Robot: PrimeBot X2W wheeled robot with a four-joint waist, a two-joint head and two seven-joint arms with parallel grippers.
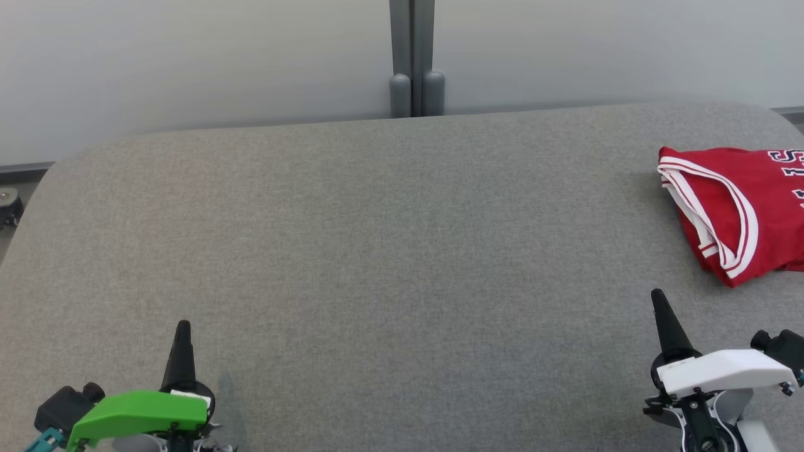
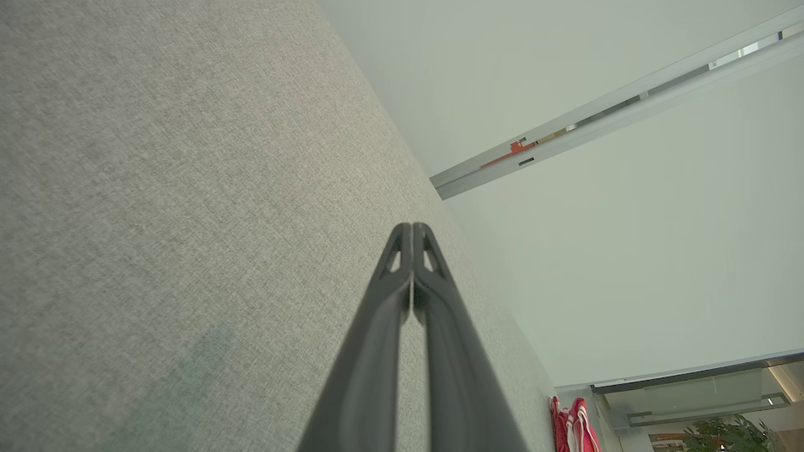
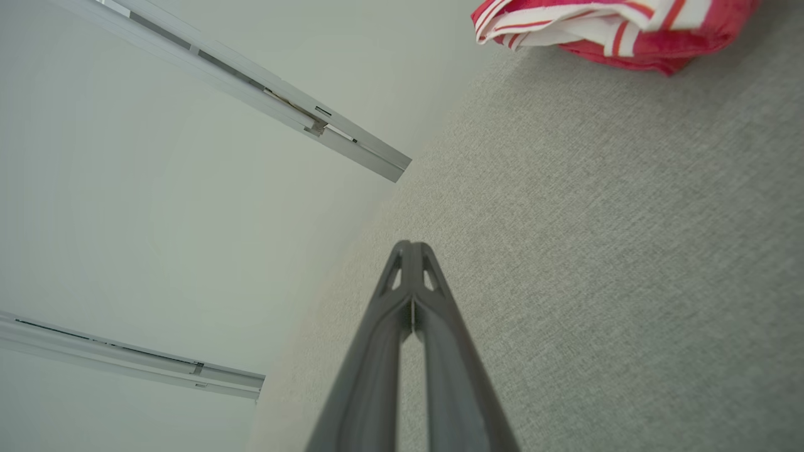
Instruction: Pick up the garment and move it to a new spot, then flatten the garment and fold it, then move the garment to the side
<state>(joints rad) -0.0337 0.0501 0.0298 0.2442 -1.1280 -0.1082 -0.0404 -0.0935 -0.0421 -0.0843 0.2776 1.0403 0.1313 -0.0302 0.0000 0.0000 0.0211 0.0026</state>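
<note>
On grey woven cloth (image 1: 402, 251) lies a red jersey (image 1: 763, 210) — left hand (image 1: 182, 328), right hand (image 1: 657, 296) clenched.

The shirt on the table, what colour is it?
The shirt is red with white striped trim, best seen in the head view.

Red jersey (image 1: 772, 213) with white-and-dark striped trim and white dark-edged lettering, partly cut off by the frame edge. Folded into a compact bundle, lying flat on the grey fabric surface (image 1: 402, 263) at 3 o'clock in the head view. Trimmed opening faces 9 o'clock; layers slightly rumpled at the near corner.
</note>
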